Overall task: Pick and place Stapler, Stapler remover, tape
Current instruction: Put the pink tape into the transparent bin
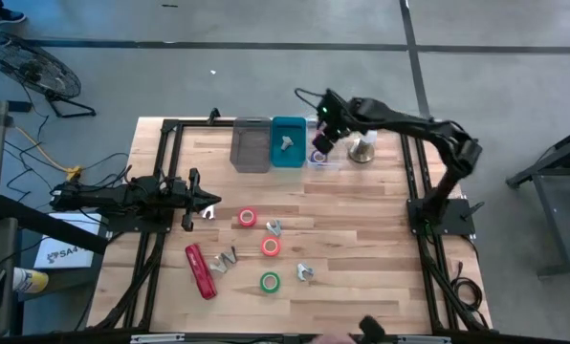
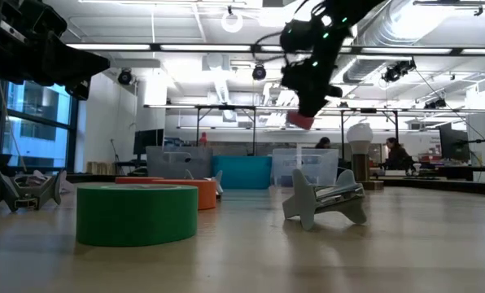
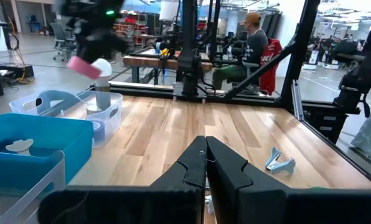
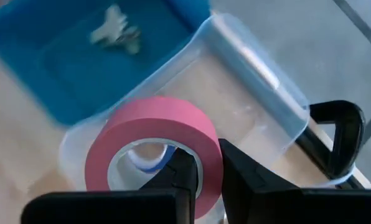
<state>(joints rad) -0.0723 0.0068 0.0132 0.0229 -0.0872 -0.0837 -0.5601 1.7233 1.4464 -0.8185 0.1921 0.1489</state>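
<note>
My right gripper (image 1: 320, 145) hangs above the clear bin (image 1: 327, 161) at the table's far side, shut on a pink tape roll (image 4: 154, 149). Red (image 1: 248, 218), orange (image 1: 271, 247) and green (image 1: 270, 282) tape rolls lie flat on the table's middle. The red stapler (image 1: 201, 270) lies near the front left. Silvery staple removers (image 1: 305, 273) lie among the rolls, and one (image 1: 286, 143) sits in the blue bin (image 1: 288, 126). My left gripper (image 1: 207, 201) rests shut at the left, touching nothing. My right gripper holds the pink roll by its wall (image 4: 208, 163), with one finger (image 4: 180, 174) inside the ring's hole and the other (image 4: 238, 171) outside. The fingers slant down from above. The roll hangs lifted clear over the clear bin, tilted.
A grey bin (image 1: 250, 145) stands left of the blue one. A pale domed thing on a stand (image 1: 363, 148) is right of the clear bin. Something blue (image 3: 97, 127) lies in the clear bin. Black frame rails (image 1: 414, 182) run along both table sides. People sit beyond the table.
</note>
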